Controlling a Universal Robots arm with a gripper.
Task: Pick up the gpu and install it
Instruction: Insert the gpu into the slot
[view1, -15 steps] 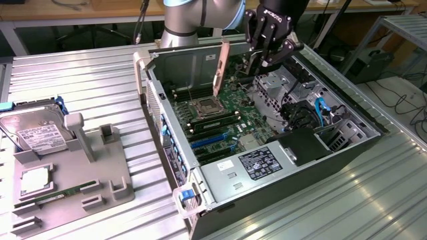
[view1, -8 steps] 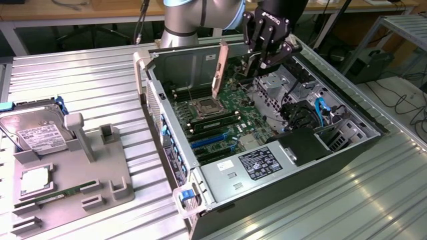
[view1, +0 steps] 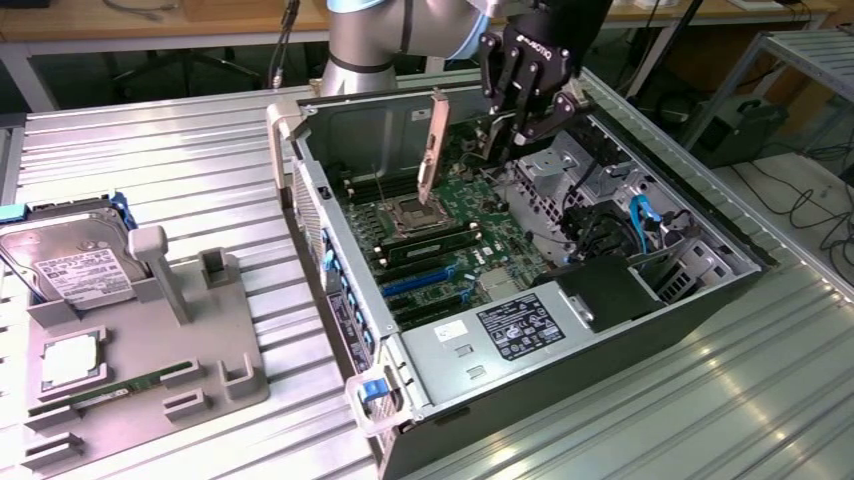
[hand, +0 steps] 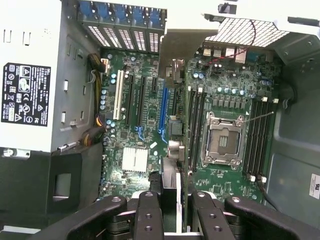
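- A ribbed metal table (view1: 174, 150) is seen under everything in the exterior view, with an open computer case (view1: 694, 330) lying on it, its side panel off.
- A green motherboard (view1: 461, 240) is laid bare inside the case, with an empty processor socket (hand: 222, 140) and blue and black expansion slots (hand: 162, 110).
- A silver power supply (view1: 514, 335) with a black label is set at the case's near end in the exterior view.
- A grey fixture tray (view1: 200, 350) is placed close beside the case, toward the exterior view's left, and a hard drive (view1: 67, 262) with a white label is held in it.
- The gripper (view1: 514, 125) is held above the motherboard, inside the open case.
- The gpu (view1: 434, 150) is gripped edge-on between the partly closed fingers (hand: 150, 215), its bracket hanging upright over the board, not yet seated in a slot.
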